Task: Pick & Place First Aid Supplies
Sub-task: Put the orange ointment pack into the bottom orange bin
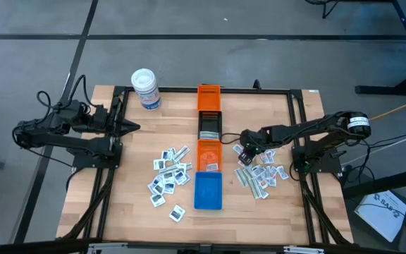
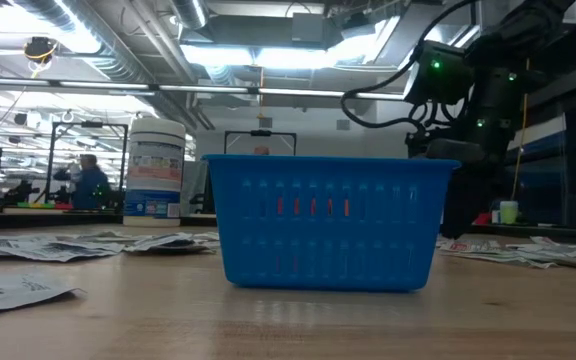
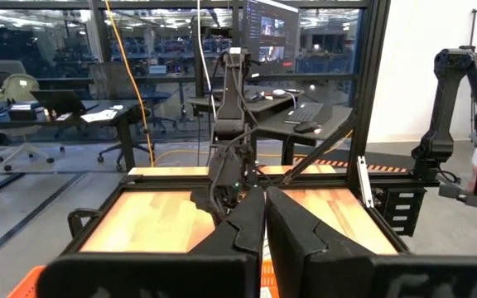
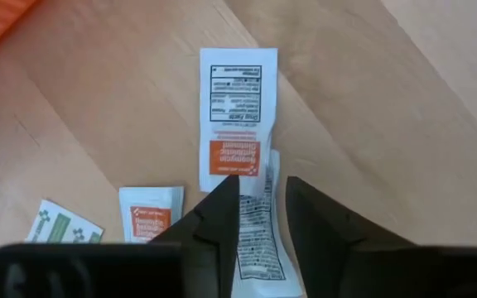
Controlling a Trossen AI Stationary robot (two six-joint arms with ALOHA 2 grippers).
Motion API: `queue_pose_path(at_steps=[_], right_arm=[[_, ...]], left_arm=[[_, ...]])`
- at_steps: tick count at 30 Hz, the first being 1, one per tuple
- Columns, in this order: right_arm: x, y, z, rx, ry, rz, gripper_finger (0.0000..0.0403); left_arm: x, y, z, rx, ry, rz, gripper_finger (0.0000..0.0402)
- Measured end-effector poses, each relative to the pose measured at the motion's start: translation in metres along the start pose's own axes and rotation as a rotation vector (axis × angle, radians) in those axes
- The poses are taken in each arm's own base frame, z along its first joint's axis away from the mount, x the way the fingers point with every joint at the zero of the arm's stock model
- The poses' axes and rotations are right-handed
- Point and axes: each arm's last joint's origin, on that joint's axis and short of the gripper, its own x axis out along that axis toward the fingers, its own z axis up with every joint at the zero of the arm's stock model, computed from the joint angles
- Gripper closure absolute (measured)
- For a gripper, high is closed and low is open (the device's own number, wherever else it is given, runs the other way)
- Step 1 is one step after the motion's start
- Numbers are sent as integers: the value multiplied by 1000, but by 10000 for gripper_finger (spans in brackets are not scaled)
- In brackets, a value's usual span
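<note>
Reaching: right gripper [image 4: 262, 203] hung low over a white packet [image 4: 237, 116] right of the orange bin [image 1: 208, 154], claws a little apart, nothing held | packet's long side ran straight away from the claws | right arm was much nearer | left gripper [image 3: 265, 217] waited far left, claws together

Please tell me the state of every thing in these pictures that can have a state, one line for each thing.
Left gripper: shut, empty, waiting at the table's left side.
Right gripper: fingers apart, low over a white packet, nothing held.
Orange-printed packet: lying flat on the table.
Blue bin: upright, empty.
White tub: upright, lid on.
</note>
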Motion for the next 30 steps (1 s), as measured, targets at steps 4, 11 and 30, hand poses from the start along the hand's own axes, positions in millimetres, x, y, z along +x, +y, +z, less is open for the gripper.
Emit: queue_pose_path(at_steps=[4, 11, 30], right_arm=[[0, 0, 0, -1, 1, 6, 313], [0, 0, 0, 3, 2, 9, 325], [8, 1, 0, -9, 20, -5, 357]], left_arm=[[0, 0, 0, 0, 0, 0, 392], [0, 0, 0, 0, 0, 0, 389], [0, 0, 0, 0, 0, 0, 390]])
